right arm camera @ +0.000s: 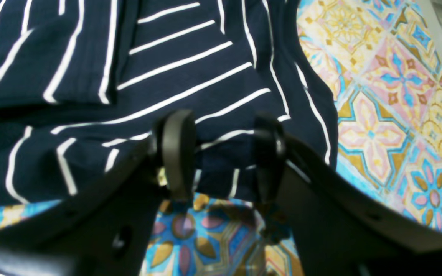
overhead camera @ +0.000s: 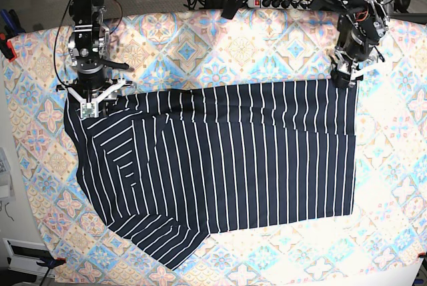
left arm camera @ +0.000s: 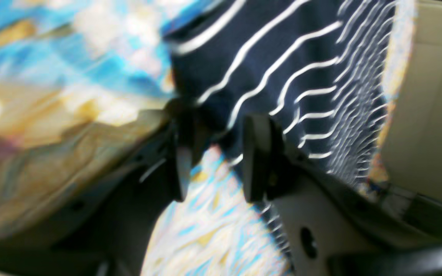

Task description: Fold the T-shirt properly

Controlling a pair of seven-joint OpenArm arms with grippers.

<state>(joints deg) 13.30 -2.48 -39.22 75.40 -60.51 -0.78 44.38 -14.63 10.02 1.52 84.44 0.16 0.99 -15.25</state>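
T-shirt [overhead camera: 220, 159], 1, on tablecloth [overhead camera: 267, 46]; 2 pincers, left [left arm camera: 215, 153] and right [right arm camera: 221, 153], both parted.

The navy white-striped T-shirt [overhead camera: 220, 166] lies spread flat, its top edge folded over (one sleeve angled down-left).

Your left gripper [overhead camera: 345, 79]: upper right of base view, jaws parted around T-shirt [overhead camera: 220, 159] edge | your right gripper [overhead camera: 91, 103]: upper left, pointing down, jaws parted.

My right end effector [right arm camera: 221, 153] over the T-shirt [right arm camera: 190, 76] edge, jaws apart, patterned tablecloth [right arm camera: 390, 115] to the right
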